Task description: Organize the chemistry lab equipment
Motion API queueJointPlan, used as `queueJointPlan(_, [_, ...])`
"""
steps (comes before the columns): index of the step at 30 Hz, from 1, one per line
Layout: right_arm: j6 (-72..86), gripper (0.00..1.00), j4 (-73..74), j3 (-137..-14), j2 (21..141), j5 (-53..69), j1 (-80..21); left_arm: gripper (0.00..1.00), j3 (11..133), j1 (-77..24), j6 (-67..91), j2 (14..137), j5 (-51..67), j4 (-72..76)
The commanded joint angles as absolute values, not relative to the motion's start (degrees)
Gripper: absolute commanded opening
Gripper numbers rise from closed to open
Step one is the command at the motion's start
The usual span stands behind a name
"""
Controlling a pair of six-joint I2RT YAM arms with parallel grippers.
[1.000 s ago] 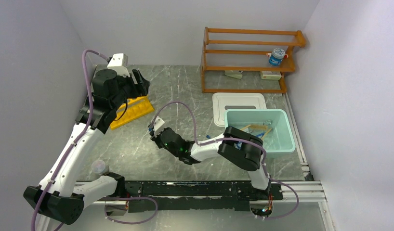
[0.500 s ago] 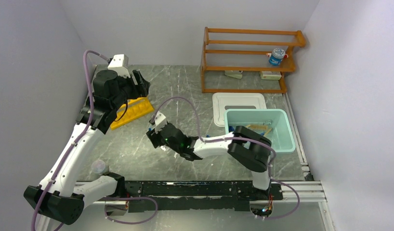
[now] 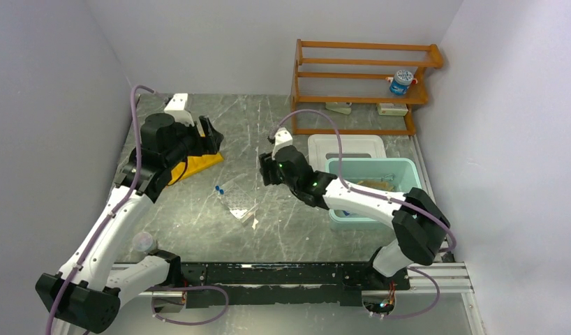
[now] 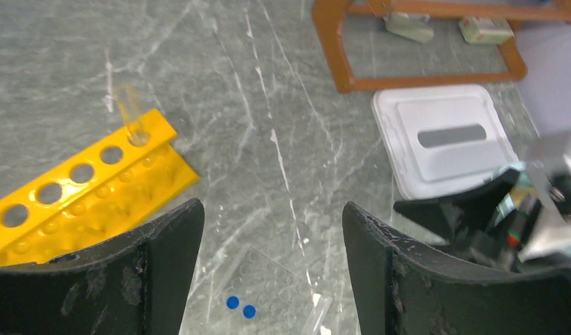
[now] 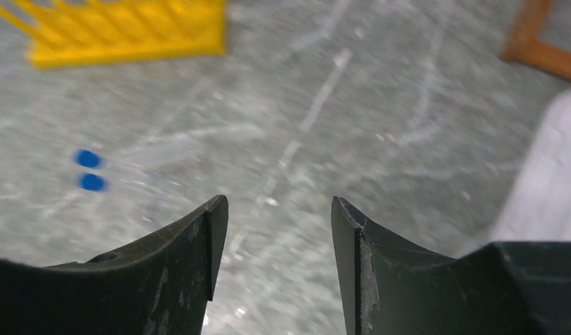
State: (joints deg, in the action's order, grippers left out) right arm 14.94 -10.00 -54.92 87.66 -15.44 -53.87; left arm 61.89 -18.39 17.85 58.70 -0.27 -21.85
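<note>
left end effector (image 4: 272, 216) is open and empty, hovering over the far-left counter (image 3: 199, 216) just beside the yellow rack (image 4: 80, 202). one clear tube (image 4: 131, 112) stands in the rack's end hole; the other holes look empty.

right end effector (image 5: 278, 206) also has its jaws apart with nothing between them, above mid-counter. its wrist view is blurred, so fine detail there is unreliable.

clear tray (image 3: 239, 199) lies flat on the counter between the two arms, and two blue-capped tubes (image 3: 218, 189) sit at its far-left corner. can't tell if they're seated in wells or lying loose. teal tub (image 3: 373, 162) is on the right with tan items inside (can't make out which), white lid (image 3: 345, 145) just behind it.

my read is that tray, tubes and rack are the unsorted items.

risks from here:
- the tray is thin, clear and flat on the counter. fingers may scrape or skid it instead of getting under an edge.
- any tilt or nudge of the tray could roll the blue-capped tubes off.
- both arms are near the same patch, so reaching for the tray together risks contact.
- the left fingers are close to the rack, and a careless descent could knock the standing tube or shove the rack.
</note>
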Motion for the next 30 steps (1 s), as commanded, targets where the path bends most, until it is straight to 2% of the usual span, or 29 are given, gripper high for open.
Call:
queueJointPlan(1, [15.4, 0.6, 12.0, -57.8, 88.5, -18.7, -51.8, 0.78, 57.9, -17.8, 16.9, 57.1, 8.8, -17.2])
queueJointPlan(7, [8.3, 0.61, 28.9, -64.0, 92.9, -26.5, -49.1, 0.82, 55.8, -17.8, 15.9, 57.4, 13.2, -16.1])
queueJointPlan(21, [1.1, 0.55, 37.2, -67.3, 102.1, -15.2, -45.5, 0.81, 55.6, -17.8, 15.5, 58.9, 11.9, -17.4])
queueJointPlan(27, [0.8, 0.38, 38.6, -67.5, 104.7, -12.2, -44.2, 0.8, 55.9, -17.8, 14.9, 59.6, 11.4, -18.1])
queueJointPlan(30, [0.7, 0.36, 38.8, -67.3, 105.4, -10.4, -43.7, 0.8, 56.5, -17.9, 14.4, 59.6, 10.7, -18.7])
